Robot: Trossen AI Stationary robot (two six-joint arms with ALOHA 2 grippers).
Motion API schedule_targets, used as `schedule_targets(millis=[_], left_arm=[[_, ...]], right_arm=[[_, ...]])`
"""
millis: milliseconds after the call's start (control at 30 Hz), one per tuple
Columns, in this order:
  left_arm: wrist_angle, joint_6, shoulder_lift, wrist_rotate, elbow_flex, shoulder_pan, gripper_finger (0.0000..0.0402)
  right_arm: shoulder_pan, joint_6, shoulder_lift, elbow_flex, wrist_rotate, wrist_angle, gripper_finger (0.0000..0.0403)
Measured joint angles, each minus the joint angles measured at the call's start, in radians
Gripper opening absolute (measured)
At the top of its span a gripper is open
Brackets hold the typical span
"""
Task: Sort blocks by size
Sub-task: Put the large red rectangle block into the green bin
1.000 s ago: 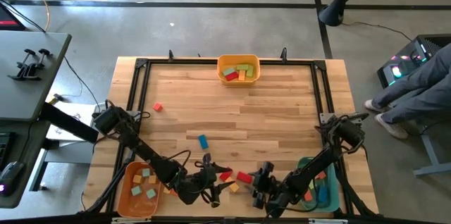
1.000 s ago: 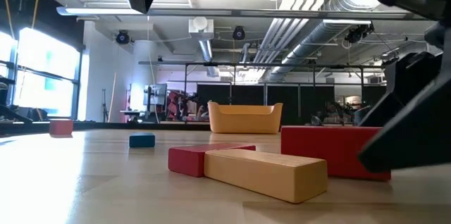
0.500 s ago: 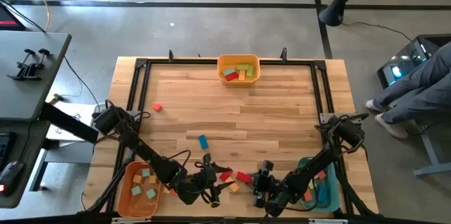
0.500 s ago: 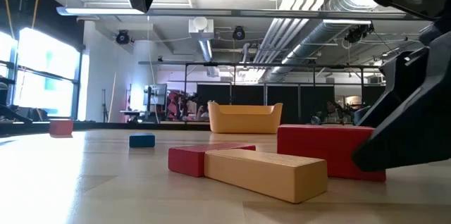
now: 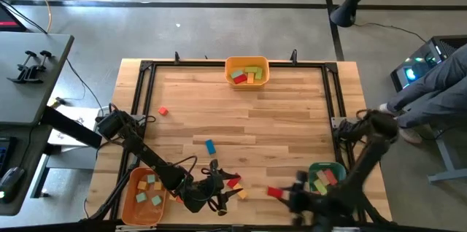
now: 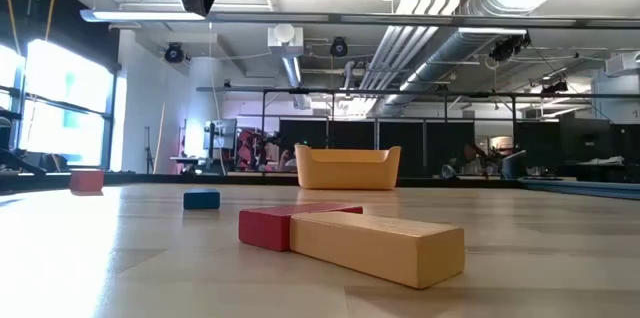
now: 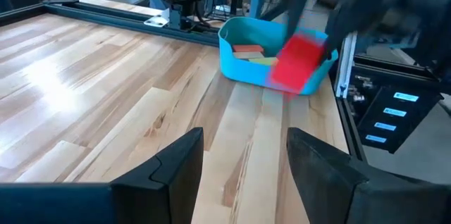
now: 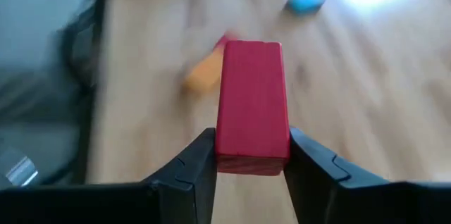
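The tabletop (image 5: 292,115) is pale wood planking inside a dark metal frame. Three smooth plastic bins stand on it: a yellow bin (image 5: 246,63) at the middle of the far edge with red, green and orange blocks in it, an orange bin (image 5: 139,201) at the near left corner holding small pale and teal cubes, and a teal bin (image 5: 319,168) at the near right corner with a few blocks inside.

The right hand (image 8: 250,175) is raised near the near edge, just left of the teal bin, clamped on a red bar (image 8: 251,97). The bar is a plain matte rectangular block, pinched at one end between the two dark fingers (image 8: 190,168), its long axis running straight out ahead of them.

The left hand (image 7: 243,164) is held well above the table by the near edge, left of centre, its fingers spread with nothing between them. Just beside it lie a smaller red block (image 6: 275,226) and a tan-orange bar (image 6: 380,243), touching each other, the bar lying flat and angled across the planks. A short blue block (image 5: 210,146) lies near the tabletop's middle, and a tiny red cube (image 5: 163,111) sits well apart toward the left edge
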Motion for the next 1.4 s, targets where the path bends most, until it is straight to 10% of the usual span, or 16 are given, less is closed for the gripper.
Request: schedule_targets(millis=[300,700,1133,1400], left_arm=[[0.0,0.001,0.0,0.0,0.0,0.0,0.0189],[0.0,0.011,0.0,0.0,0.0,0.0,0.0189],[0.0,0.011,0.0,0.0,0.0,0.002,0.0189],[0.0,0.01,0.0,0.0,0.0,0.002,0.0189]], right_arm=[[0.21,0.595,-0.011,0.296,-0.574,-0.625,0.0127],[0.253,0.99,-0.009,0.076,-0.619,-0.703,0.0127],[0.074,0.763,-0.009,-0.123,-0.68,-0.494,0.0127],[0.049,0.675,-0.009,-0.122,-0.91,-0.474,0.0127]])
